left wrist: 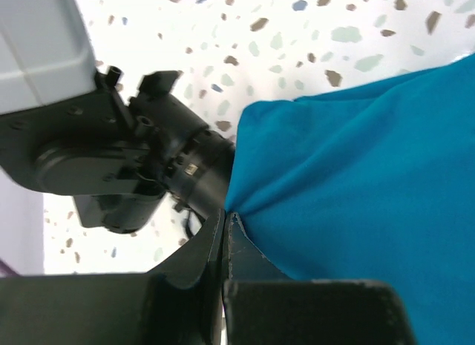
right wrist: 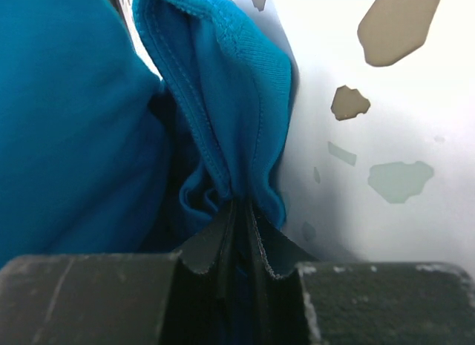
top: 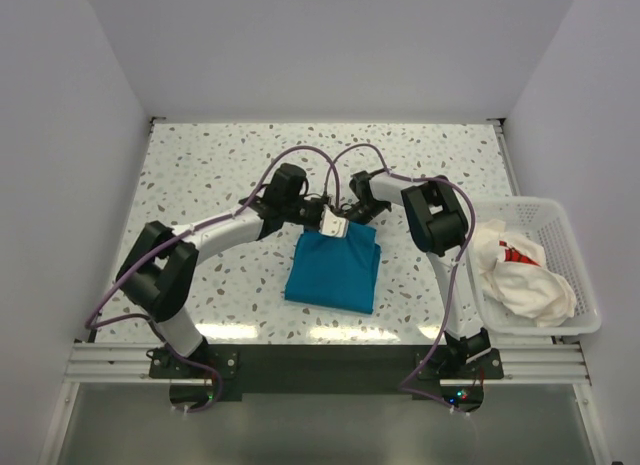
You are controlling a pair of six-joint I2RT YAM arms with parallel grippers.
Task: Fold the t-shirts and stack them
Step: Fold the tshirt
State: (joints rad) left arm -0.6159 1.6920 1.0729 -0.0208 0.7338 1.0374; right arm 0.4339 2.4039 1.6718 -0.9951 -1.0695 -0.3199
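two t-shirts in all. one teal t-shirt [top: 335, 273] lies folded on the speckled table [top: 200, 175], between the arms. one white t-shirt with red marks [top: 520, 277] sits crumpled in the single white mesh basket [top: 562, 221] at the right. the left gripper [left wrist: 225, 220] and the right gripper [right wrist: 239, 211] are each pinched tight on the teal t-shirt's far edge.

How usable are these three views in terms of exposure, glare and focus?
Top external: evenly lit and sharp, with pale glare streaks on the table along its near edge. Left wrist: table blown out toward white, teal t-shirt well exposed, left gripper dark. Right wrist: shirt stitching crisp, flecked table behind overexposed and soft, right gripper in shadow.
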